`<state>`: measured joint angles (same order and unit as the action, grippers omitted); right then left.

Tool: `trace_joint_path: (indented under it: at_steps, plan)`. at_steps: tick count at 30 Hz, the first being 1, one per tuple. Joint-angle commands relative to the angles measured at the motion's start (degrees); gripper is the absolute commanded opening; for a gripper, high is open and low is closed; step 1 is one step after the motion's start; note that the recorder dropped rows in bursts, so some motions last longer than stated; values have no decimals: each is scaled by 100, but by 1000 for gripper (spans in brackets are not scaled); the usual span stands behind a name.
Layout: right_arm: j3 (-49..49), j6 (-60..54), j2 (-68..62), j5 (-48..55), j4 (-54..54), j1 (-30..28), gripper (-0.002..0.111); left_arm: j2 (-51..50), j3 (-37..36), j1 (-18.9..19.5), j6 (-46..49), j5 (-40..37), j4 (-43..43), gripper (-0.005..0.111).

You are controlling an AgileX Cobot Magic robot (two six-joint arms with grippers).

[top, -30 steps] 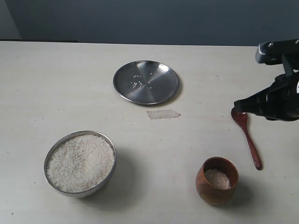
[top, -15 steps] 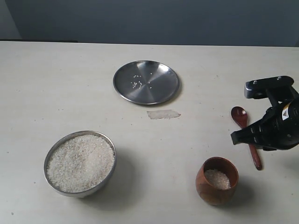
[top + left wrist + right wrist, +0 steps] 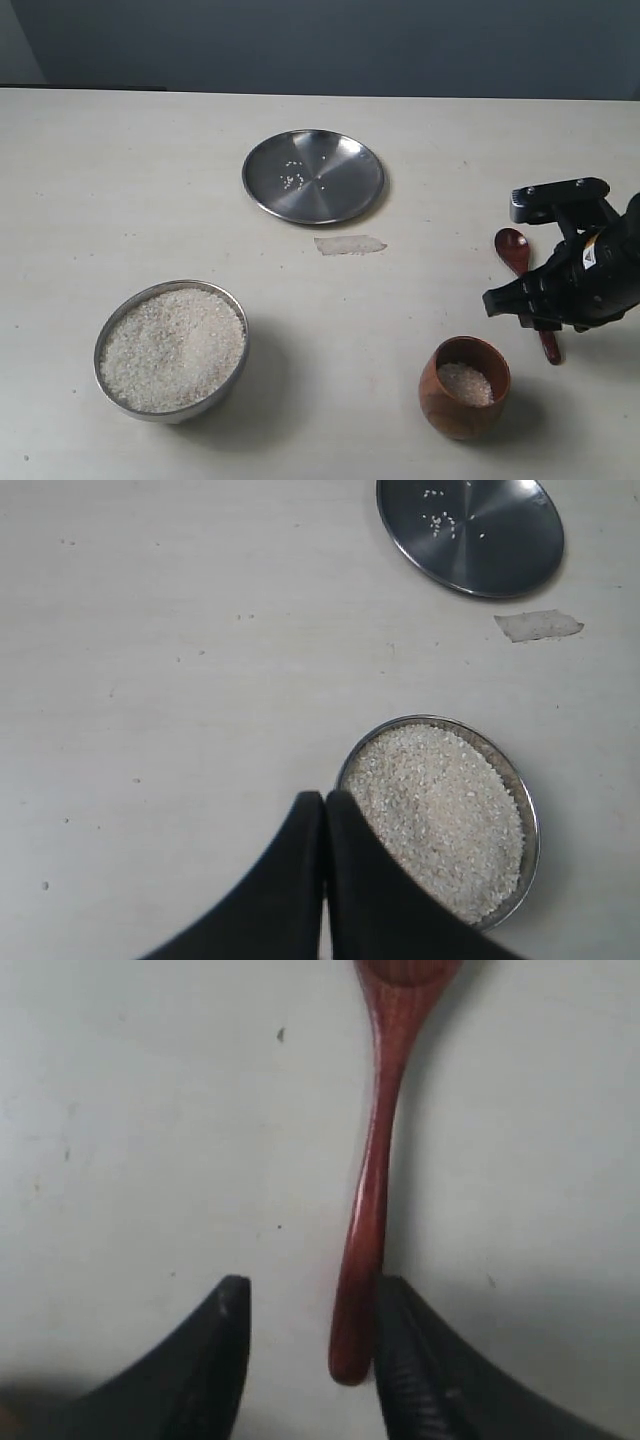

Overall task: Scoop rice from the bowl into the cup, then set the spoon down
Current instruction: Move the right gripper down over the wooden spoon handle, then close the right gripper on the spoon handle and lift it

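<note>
- Table [image 3: 120,170]: pale, lightly speckled top, everything sits on it.
- bowl [image 3: 172,284]: steel, near-left corner, heaped almost to the rim with rice [image 3: 172,348].
- plate [image 3: 340,200]: flat steel, far centre, well apart from the bowl.
- right gripper [image 3: 310,1285]: low over the table on the right, just beyond the cup. Jaws partly open, holding nothing. Spoon handle end lies between the fingers, close against one of them.
- left gripper [image 3: 325,796]: fingers pressed together, nothing between them, hanging high above the table.
- cup [image 3: 455,420]: brown wood, upright, near-right, a little rice inside.
- spoon [image 3: 513,247]: flat on the table beyond the cup, handle end nearest it.
- scrap [image 3: 350,244]: thin, pale, just beside the plate's near edge.
- grains [image 3: 291,180]: a few loose ones on the plate.
</note>
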<state>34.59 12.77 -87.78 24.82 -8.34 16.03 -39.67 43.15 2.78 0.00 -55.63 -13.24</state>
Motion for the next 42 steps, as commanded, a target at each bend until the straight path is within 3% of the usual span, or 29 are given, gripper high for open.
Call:
trace_joint_path:
  at_steps: [1, 23, 31, 39, 42]
  plan:
    - [-13, 530, -195, -196, -498, 2, 40, 1, 29, 5, 44, 31, 21, 0]
    - [-13, 1897, -675, -469, -1559, 2, 40, 1, 29, 5, 44, 31, 21, 0]
    - [-13, 1942, -675, -503, -1571, 2, 21, 1, 29, 5, 44, 31, 21, 0]
    - [-13, 1940, -675, -468, -1709, 2, 37, 1, 29, 5, 44, 43, 21, 0]
    - [-13, 1940, -684, -472, -1707, 2, 38, 1, 29, 5, 44, 43, 5, 0]
